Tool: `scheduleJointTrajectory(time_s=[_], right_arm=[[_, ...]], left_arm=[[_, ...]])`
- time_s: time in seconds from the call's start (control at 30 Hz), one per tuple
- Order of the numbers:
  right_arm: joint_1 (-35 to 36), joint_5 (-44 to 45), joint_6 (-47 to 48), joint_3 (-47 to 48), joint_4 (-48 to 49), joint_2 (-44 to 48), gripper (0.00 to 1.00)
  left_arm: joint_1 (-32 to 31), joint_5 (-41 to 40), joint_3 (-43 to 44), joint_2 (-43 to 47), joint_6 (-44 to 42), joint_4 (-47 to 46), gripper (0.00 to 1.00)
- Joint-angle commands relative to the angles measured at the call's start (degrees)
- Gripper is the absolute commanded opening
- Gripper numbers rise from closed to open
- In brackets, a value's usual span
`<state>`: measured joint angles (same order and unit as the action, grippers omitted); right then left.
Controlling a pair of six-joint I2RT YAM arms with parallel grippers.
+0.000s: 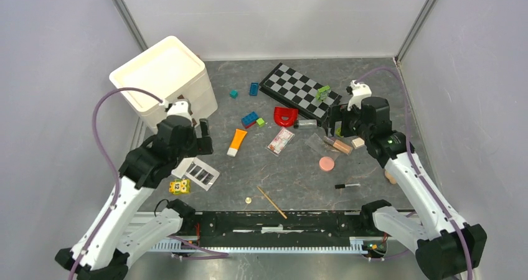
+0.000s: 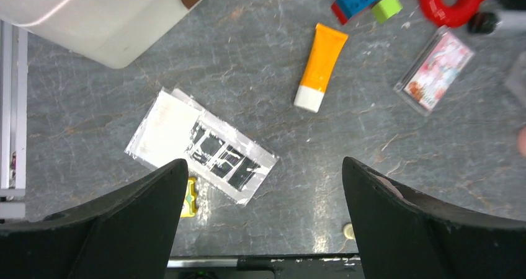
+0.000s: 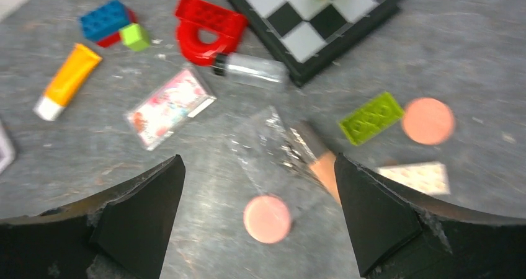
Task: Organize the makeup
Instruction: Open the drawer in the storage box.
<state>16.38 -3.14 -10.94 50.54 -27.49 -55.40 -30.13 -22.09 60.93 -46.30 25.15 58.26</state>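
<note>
Both grippers have jaws spread wide, nothing between them.

L gripper [image 2: 263,165] hangs over the 9 o'clock side of the grey marbled tabletop [image 1: 292,174], above the white palette w/ dark pans [image 2: 201,144], which lies flat in clear wrap. At approx. 1 o'clock from the palette we see the orange tube w/ white cap [image 2: 319,65], cap toward 6 o'clock. At its 3 o'clock, apart from it, is the pinkish sachet [image 2: 435,70]. The white plastic bin [image 1: 165,74] sits at 10 o'clock.

R gripper [image 3: 257,161] hangs over the 3 o'clock side, above the clear peach-filled tube [image 3: 322,164], which is partly under crinkled clear film. A round pink disc [image 3: 267,219] lies near the tube's 6 o'clock. A second pink disc [image 3: 428,120] shows only in the R wrist view, just beside a lime-green flat brick [image 3: 371,118]. The thin black pencil [image 1: 347,185] lies at approx. 5 o'clock from the first disc, well apart.

At 12 o'clock we see the black-and-white checkerboard [image 1: 299,90], w/ a red arch brick [image 3: 208,28] and a clear vial w/ black cap [image 3: 251,70] just beside its near edge.
</note>
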Motion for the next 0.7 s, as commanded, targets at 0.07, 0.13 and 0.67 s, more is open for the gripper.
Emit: scheduleJointTrajectory(time_s=[0.07, 0.13, 0.67], right_arm=[[1.5, -18.2, -16.4, -7.2, 26.8, -5.9, 0.98], [6.7, -13.5, -18.3, -5.3, 30.8, -9.2, 0.98], [33.1, -7.4, -38.7, 31.3, 57.5, -55.1, 0.98]], left_arm=[[0.0, 1.2, -1.1, 14.9, -1.5, -3.8, 1.0], [0.1, -1.0, -2.9, 21.0, -1.1, -5.6, 1.0], [-0.1, -7.9, -0.1, 30.5, -3.1, -8.0, 1.0]])
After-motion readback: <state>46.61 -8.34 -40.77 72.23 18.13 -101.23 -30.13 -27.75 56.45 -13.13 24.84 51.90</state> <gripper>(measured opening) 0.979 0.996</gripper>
